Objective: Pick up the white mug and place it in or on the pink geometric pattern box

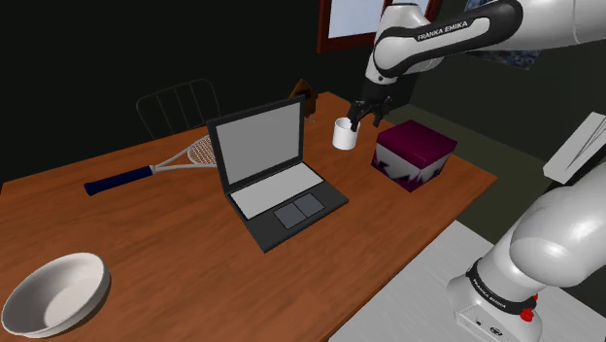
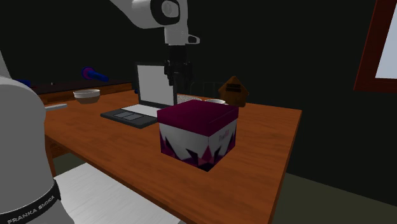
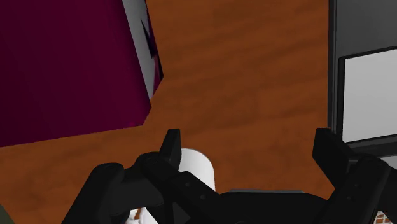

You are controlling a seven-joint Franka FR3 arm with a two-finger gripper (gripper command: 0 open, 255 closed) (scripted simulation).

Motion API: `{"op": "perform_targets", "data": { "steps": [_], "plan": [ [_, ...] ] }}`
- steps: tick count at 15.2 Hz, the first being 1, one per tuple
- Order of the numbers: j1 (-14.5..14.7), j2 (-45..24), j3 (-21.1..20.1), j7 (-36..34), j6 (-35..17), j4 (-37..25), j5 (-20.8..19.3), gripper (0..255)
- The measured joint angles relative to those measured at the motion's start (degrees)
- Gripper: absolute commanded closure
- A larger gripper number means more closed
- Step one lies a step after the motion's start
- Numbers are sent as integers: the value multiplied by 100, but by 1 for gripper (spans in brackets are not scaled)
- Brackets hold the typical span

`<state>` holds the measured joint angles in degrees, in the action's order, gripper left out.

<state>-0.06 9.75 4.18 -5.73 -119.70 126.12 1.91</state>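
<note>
Shoulder view: a small white mug (image 1: pixel 345 133), plain and cylindrical, stands upright on a brown wooden table (image 1: pixel 175 233). It sits between the raised screen of an open dark laptop (image 1: pixel 272 175) and a box (image 1: pixel 416 153), near both but touching neither. The box has a dark magenta lid and white sides with jagged purple shapes. The black gripper (image 1: pixel 367 118) hangs from the white arm just above the mug's rim, on the side facing the box. A racket (image 1: pixel 155 167) with a blue handle, a white bowl (image 1: pixel 56 294) and a wire chair (image 1: pixel 180 105) are well apart from it.

Second exterior view: the box (image 2: pixel 198 133) is in front. Its lid hides all of the mug (image 2: pixel 215 101) except a thin strip of white rim. The gripper (image 2: pixel 173 77) points down in front of the laptop (image 2: pixel 153 86) screen. A brown object (image 2: pixel 234 91) sits near the table's far edge.

Wrist view: the gripper (image 3: pixel 250 145) has its two black fingers (image 3: pixel 170 149) spread wide. The mug (image 3: pixel 198 170) sits partly hidden behind one finger and well clear of the other. Whether that nearer finger touches it cannot be told, and nothing is clamped. The box (image 3: pixel 70 63) lies beyond that finger and the laptop (image 3: pixel 362 76) beyond the other.
</note>
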Motion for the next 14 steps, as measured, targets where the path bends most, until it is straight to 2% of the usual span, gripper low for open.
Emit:
{"op": "perform_targets", "data": {
  "steps": [7, 12, 14],
  "plan": [
    [-67, -1462, 65, 42, -514, -1095, -107, 0],
    [-124, -2571, 108, 60, -647, -2182, -158, 0],
    [-129, -2844, 115, 44, -710, -2421, -175, 0]
  ]
}}
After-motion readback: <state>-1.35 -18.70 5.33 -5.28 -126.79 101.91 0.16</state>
